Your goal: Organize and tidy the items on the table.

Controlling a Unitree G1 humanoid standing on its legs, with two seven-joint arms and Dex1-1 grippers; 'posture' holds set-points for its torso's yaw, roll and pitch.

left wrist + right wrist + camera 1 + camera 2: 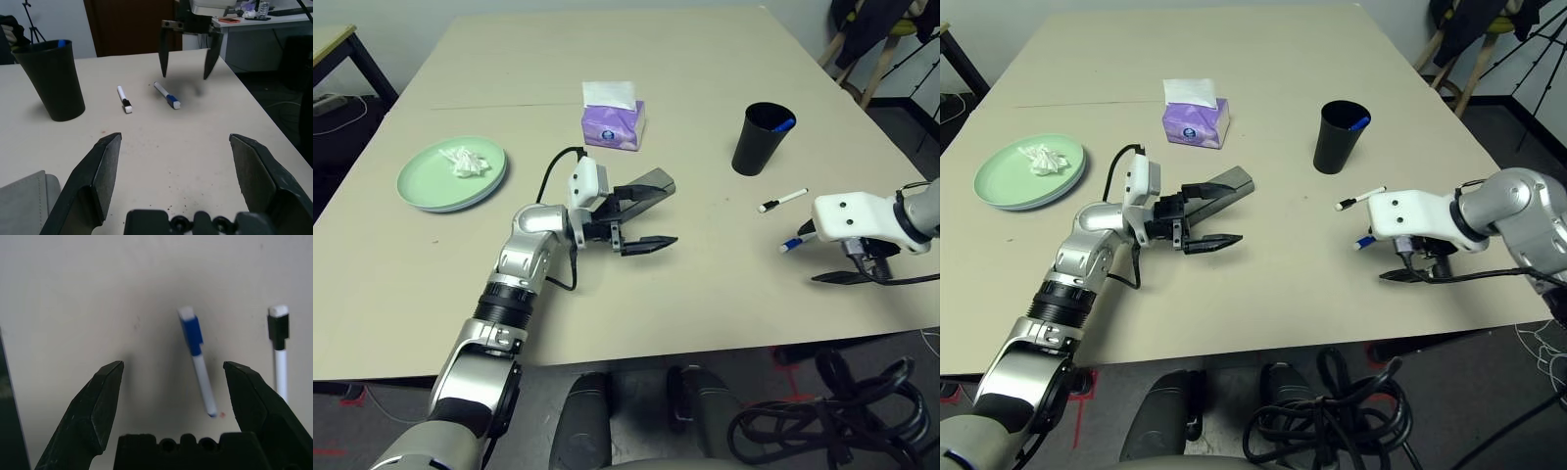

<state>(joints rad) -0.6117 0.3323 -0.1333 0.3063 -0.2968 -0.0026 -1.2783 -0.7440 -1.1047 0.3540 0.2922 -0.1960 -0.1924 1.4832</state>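
Both fingers (95,178) pairs wide open, empty — touching nothing

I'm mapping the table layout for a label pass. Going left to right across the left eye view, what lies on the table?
Green plate with tissue → tissue box → black cup → black-capped pen.

green plate (429,188) w/ tissue (464,162) | blue pen (197,359) flat by cup (761,139)
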